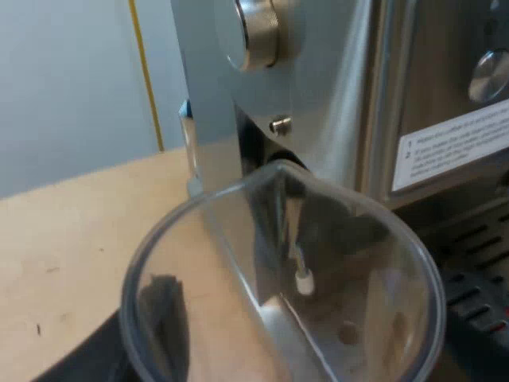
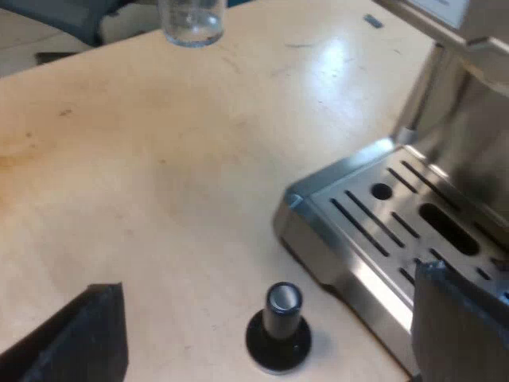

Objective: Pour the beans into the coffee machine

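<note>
Left gripper (image 1: 270,350) clamps measuring glass (image 1: 183,263), one dark finger against its wall, close by espresso machine (image 1: 334,72) front. No beans seen inside. Lift clear above machine's top, then tip slowly. Right gripper (image 2: 270,310) wide open, empty, over tamper (image 2: 278,326). White label (image 1: 453,147) unreadable, no brand.

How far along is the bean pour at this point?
Done: possibly the pour, since the measuring glass looks empty, though it may never have been filled. In hand: the glass is close by the espresso machine. Remaining: if unpoured, filling it and tipping it into the machine.
</note>
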Robot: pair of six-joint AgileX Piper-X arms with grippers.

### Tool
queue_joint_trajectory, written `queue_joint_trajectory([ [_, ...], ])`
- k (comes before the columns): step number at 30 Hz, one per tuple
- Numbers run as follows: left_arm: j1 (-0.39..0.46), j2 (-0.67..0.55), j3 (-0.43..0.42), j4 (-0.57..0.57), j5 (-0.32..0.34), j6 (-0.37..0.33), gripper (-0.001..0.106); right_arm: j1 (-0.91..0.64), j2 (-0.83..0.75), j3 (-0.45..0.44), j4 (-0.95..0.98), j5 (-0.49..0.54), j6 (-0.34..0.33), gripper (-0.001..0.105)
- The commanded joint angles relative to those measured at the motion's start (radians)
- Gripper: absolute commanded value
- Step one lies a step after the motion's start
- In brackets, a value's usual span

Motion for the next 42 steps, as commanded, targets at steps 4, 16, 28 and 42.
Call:
queue_joint_trajectory([
  [4,0.0,-0.005,0.108,-0.223,-0.024,-0.024,0.037,0.003,0.001,-0.007,-0.026,0.007,-0.002,0.079],
  [16,0.0,0.12,0.257,-0.492,-0.06,-0.053,0.037,0.003,0.037,-0.007,-0.066,0.029,0.041,0.079],
  [28,-0.06,0.378,0.256,-0.701,-0.06,0.015,0.037,0.003,0.043,-0.007,-0.103,0.029,0.098,0.079],
  [42,-0.061,0.652,0.244,-0.939,-0.072,0.019,0.037,0.003,0.043,-0.007,-0.095,0.029,0.112,0.079],
])
